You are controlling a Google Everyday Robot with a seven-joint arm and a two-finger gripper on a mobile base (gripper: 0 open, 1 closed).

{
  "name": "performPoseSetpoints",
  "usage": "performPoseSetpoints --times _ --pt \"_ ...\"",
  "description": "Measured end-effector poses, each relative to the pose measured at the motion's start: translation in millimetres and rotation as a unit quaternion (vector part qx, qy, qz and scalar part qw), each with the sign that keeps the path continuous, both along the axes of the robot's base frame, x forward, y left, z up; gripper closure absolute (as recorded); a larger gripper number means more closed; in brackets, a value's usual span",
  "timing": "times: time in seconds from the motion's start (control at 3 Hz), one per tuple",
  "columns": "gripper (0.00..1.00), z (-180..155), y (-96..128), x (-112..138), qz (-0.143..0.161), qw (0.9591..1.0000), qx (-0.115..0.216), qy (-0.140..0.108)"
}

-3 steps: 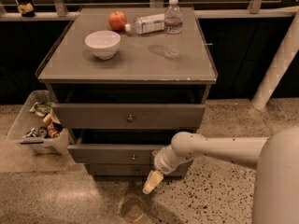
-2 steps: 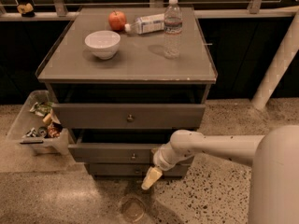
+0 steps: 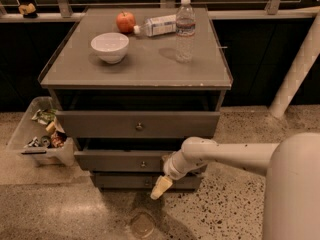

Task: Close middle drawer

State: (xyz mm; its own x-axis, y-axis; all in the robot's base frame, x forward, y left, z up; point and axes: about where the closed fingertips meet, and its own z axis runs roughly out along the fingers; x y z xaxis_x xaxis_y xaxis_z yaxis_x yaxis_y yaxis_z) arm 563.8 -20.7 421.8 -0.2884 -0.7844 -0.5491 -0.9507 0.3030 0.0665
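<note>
The grey cabinet [image 3: 135, 64] has three drawers. The middle drawer [image 3: 115, 160] is wide and shallow, with a small round knob [image 3: 143, 164], and stands pulled out a little beyond the lowest drawer [image 3: 125, 182]. The top drawer [image 3: 100, 125], with a taller front, is also pulled out. My gripper [image 3: 159, 188] has a pale yellow tip. It hangs just below and in front of the right half of the middle drawer's front, over the lowest drawer. My white arm [image 3: 225, 154] reaches in from the right and hides the drawer front's right end.
On the cabinet top stand a white bowl [image 3: 110, 46], a red apple [image 3: 126, 21], a lying bottle [image 3: 156, 26] and an upright water bottle [image 3: 185, 29]. A clear bin of clutter [image 3: 37, 139] sits on the floor at the left. A white post [image 3: 295, 69] leans at the right.
My gripper has moved slightly toward the cabinet. The middle drawer has moved in slightly.
</note>
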Motion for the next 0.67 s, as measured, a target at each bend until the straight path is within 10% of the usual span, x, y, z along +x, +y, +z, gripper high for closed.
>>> performPoseSetpoints --times 0.67 --pt "0.00 -7.0 -8.9 53.6 -0.093 0.9954 -0.008 -0.020"
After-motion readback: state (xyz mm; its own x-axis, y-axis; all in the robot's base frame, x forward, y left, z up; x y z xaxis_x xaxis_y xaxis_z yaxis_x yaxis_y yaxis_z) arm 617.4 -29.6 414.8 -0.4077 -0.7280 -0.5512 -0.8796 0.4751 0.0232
